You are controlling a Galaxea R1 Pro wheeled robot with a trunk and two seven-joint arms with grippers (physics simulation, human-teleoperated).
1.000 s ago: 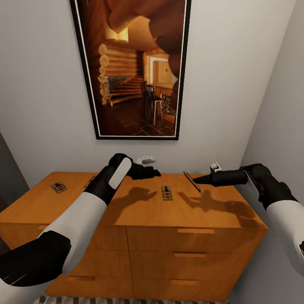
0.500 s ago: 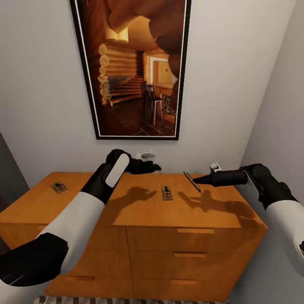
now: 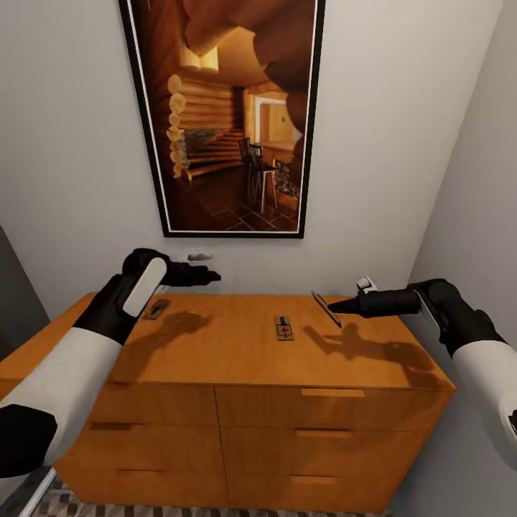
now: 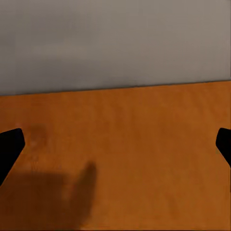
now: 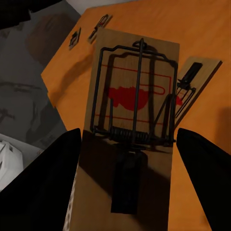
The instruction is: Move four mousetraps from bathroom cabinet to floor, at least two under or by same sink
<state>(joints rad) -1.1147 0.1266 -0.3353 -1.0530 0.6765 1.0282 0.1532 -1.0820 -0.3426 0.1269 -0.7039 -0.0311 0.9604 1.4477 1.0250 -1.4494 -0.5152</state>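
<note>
1. The cabinet point(image 3: 237, 345) is seen from the head view as a smooth orange-brown wooden chest with a flat worktop and drawer fronts carrying long wooden bar handles
2. A mousetrap point(image 3: 284, 328) lies flat near the middle of the worktop: a small dark rectangular board with thin metal parts and a red mark
3. A second mousetrap point(image 3: 155, 309) lies flat towards the left rear of the worktop, just beside the left forearm
4. The right hand point(image 3: 336, 307) is closed on a third mousetrap point(image 3: 326, 308), held tilted on edge above the worktop, so that from the head view only a thin dark strip is seen
5. In the right wrist view that held mousetrap point(image 5: 132, 120) is shown face-on between the dark fingers point(image 5: 43, 183): pale wood grain, a black wire bow, a coiled spring and a red printed shape; two further traps point(image 5: 89, 31) are seen small on the worktop beyond
6. The left hand point(image 3: 205, 275) hovers above the rear left of the worktop, near the grey wall; in the left wrist view its black fingertips point(image 4: 9, 149) stand wide apart with bare wood between them
7. A framed picture point(image 3: 222, 115) of a log interior hangs above
</note>
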